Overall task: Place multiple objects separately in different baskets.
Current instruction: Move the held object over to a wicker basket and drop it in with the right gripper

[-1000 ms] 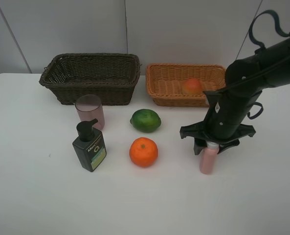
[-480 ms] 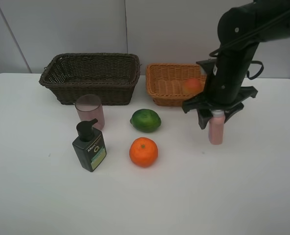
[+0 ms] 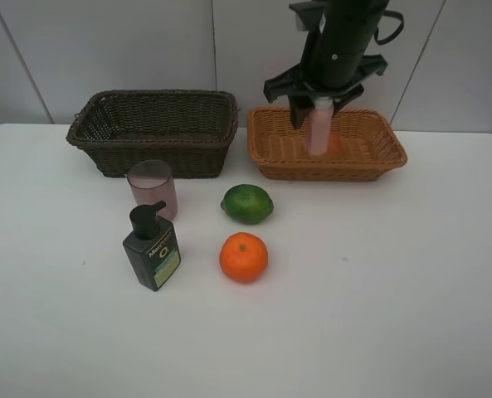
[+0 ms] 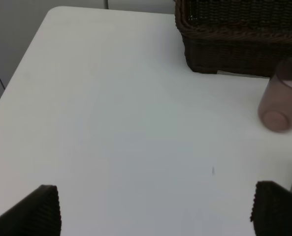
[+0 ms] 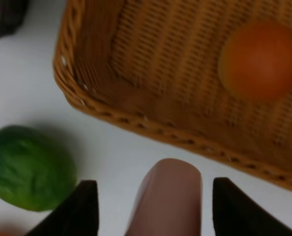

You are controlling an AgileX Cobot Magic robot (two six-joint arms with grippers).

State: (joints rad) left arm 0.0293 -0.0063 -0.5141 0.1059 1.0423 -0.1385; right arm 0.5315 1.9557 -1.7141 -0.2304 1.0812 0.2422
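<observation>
Pink bottle (image 3: 318, 133) hangs in right end effector (image 3: 319, 110) above tan basket (image 3: 370, 170); left end effector (image 4: 158, 209) wide.

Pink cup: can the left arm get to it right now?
Probably yes. The left gripper is open and empty, and only bare table lies between it and the cup. The pump bottle stands close beside it, though.

Pink bottle (image 3: 319, 133) hangs upright near tan basket (image 3: 391, 148) holding peach (image 5: 259, 59).
</observation>
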